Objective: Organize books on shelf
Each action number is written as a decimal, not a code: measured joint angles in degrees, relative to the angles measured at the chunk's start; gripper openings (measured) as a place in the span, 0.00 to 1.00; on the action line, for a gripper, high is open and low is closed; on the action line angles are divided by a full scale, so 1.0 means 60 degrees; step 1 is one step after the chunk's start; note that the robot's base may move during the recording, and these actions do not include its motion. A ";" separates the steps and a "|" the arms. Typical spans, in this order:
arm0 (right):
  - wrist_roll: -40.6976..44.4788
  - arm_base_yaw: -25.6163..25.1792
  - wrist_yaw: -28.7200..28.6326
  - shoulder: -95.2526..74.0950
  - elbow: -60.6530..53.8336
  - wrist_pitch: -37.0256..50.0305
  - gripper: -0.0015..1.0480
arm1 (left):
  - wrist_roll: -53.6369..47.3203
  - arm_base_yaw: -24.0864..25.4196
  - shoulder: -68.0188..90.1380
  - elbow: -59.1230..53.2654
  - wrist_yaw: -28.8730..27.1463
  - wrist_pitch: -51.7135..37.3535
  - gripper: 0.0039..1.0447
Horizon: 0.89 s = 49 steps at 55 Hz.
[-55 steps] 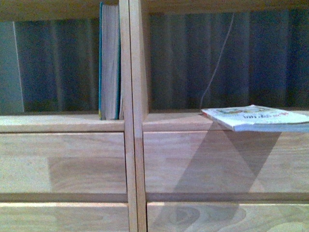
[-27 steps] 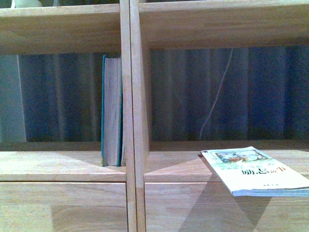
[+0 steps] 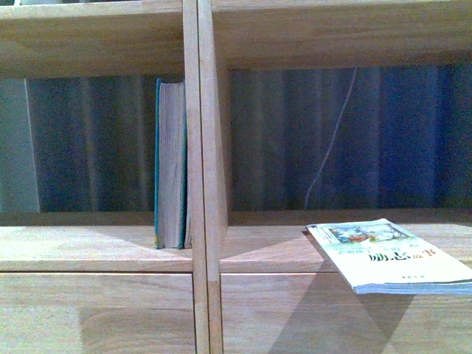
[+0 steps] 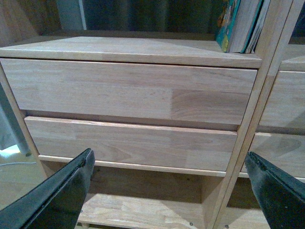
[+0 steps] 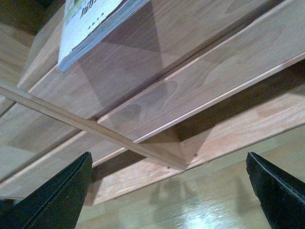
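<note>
View shift; two books (image 3: 171, 164), one shelf (image 3: 103, 251)

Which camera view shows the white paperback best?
The front view. There the paperback lies flat in the right compartment, cover up, with its near end overhanging the edge of the shelf. The right wrist view shows only that overhanging end, seen from above. The left wrist view does not show it.

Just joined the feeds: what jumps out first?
The white paperback lies flat in the right compartment, overhanging the front edge of the shelf. The teal book stands upright in the left compartment, beside the centre divider. The left gripper and right gripper hang open, empty, near the drawer fronts.
</note>
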<state>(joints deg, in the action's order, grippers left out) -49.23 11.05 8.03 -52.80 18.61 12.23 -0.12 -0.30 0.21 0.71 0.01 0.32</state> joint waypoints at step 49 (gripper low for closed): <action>-0.4102 -0.0368 0.0317 -0.6054 0.5366 0.0459 0.93 | -0.0004 0.0000 0.0000 0.0000 0.0000 0.0000 0.93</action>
<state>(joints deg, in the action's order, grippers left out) -73.84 8.84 9.93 -89.12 50.81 14.98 -0.14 -0.30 0.21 0.71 0.01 0.32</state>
